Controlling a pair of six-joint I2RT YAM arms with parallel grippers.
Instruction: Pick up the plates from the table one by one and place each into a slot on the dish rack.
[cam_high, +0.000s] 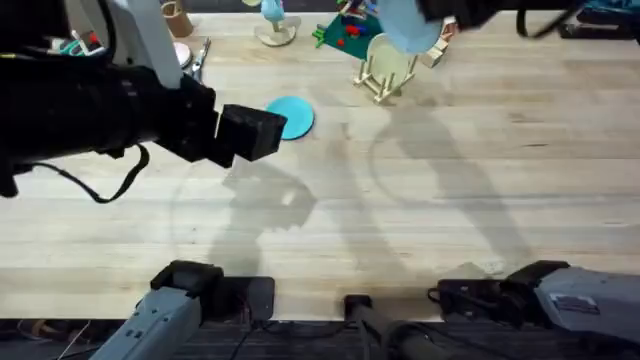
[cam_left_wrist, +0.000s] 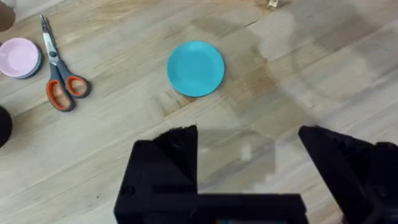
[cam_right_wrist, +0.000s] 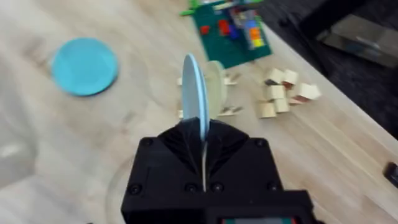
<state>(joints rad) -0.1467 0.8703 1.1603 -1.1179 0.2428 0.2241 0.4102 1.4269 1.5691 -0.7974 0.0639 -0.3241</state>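
Note:
A turquoise plate (cam_high: 292, 117) (cam_left_wrist: 196, 68) (cam_right_wrist: 84, 65) lies flat on the table (cam_high: 420, 200), just beyond my left gripper (cam_left_wrist: 249, 155), which hovers open and empty above the wood. My right gripper (cam_right_wrist: 200, 134) is shut on the rim of a pale light blue plate (cam_right_wrist: 196, 93) (cam_high: 410, 25), holding it on edge in the air over the far side of the table. The wooden dish rack (cam_high: 385, 70) (cam_right_wrist: 219, 93) stands right below and behind that plate, with a pale greenish disc upright in it.
A green toy-block board (cam_high: 345, 30) (cam_right_wrist: 230, 31) lies behind the rack, with several small wooden blocks (cam_right_wrist: 283, 93) beside it. Orange-handled scissors (cam_left_wrist: 59, 81) and a pink round dish (cam_left_wrist: 18, 57) lie at the far left. The near half of the table is bare wood.

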